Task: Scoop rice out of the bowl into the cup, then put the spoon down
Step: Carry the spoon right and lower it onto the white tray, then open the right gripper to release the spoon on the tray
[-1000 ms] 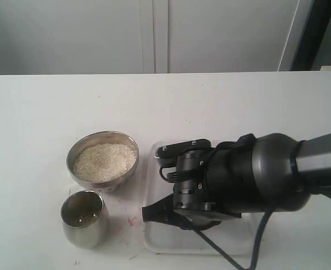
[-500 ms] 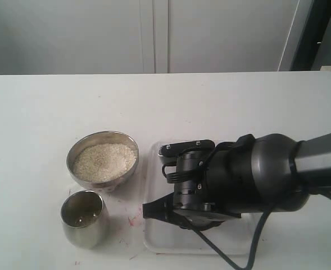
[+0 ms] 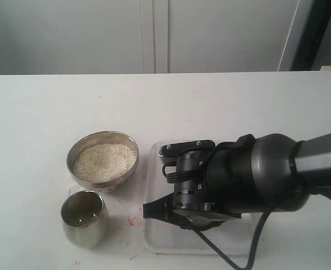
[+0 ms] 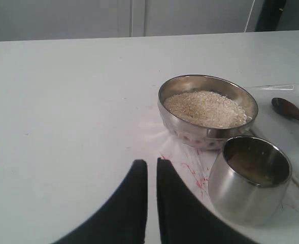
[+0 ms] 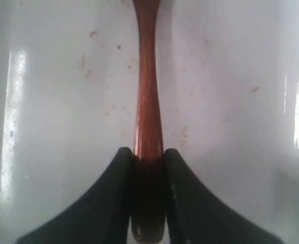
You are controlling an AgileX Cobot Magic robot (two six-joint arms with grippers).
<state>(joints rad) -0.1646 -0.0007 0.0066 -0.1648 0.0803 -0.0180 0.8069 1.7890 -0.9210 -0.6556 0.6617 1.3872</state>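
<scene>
The steel bowl (image 3: 120,181) (image 4: 190,134) holds a mound of rice (image 3: 104,161) (image 4: 206,108). Just in front of it stands the steel cup (image 3: 84,218) (image 4: 251,178). My right gripper (image 5: 149,152) is shut on the handle of the dark wooden spoon (image 5: 147,91), low over the white tray (image 5: 240,101). The right arm (image 3: 232,180) hides the spoon in the exterior view. In the left wrist view the spoon's scoop (image 4: 286,108) lies on the tray right of the bowl. My left gripper (image 4: 152,162) is open and empty above the table beside the cup.
The white tray (image 3: 154,239) lies right of the bowl and cup, mostly under the right arm. Red marks (image 4: 190,170) stain the white table (image 3: 41,124) near the cup. White cabinet doors (image 3: 154,34) stand behind the table's far edge.
The right arm has stayed still over the tray. The bowl and the cup have not moved.
</scene>
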